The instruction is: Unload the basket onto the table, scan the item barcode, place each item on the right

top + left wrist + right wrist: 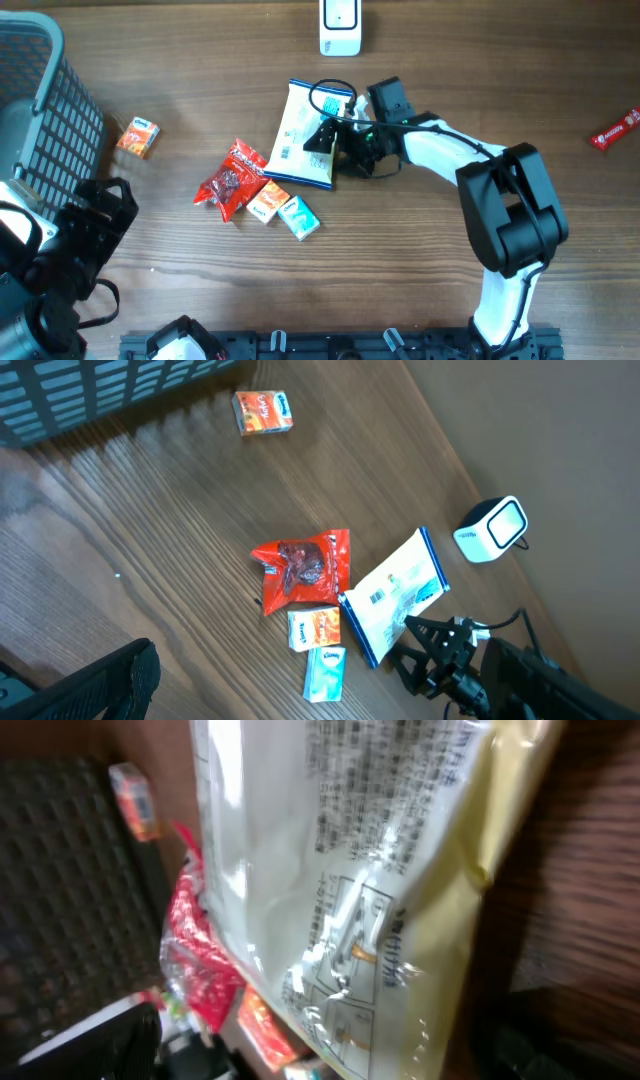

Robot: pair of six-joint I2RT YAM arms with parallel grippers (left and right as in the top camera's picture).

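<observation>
The white and blue packet lies flat on the wooden table, close to the middle of the overhead view. Its printed side is up, and in the left wrist view a small barcode shows on this side. The white scanner stands at 12 o'clock from the packet, at the far edge, well apart from it.

The right claw is at the 3 o'clock edge of the packet. In the left wrist view its fingers stand apart, with one tip at the corner of the packet. Whether they touch it, I cannot tell. The right wrist camera is about half filled by the packet's glossy film.

At 8 o'clock from the packet is a red snack bag, just beside it. A small orange box and a small teal box lie at 7 o'clock, touching each other. Another orange box lies alone at 9 o'clock, near a gray mesh basket at the left edge. Of the basket's inside only a plain gray floor shows. A red bar lies at 3 o'clock, far from the packet.

The left claw hangs at 8 o'clock, below the basket, wide apart and with nothing in it.
</observation>
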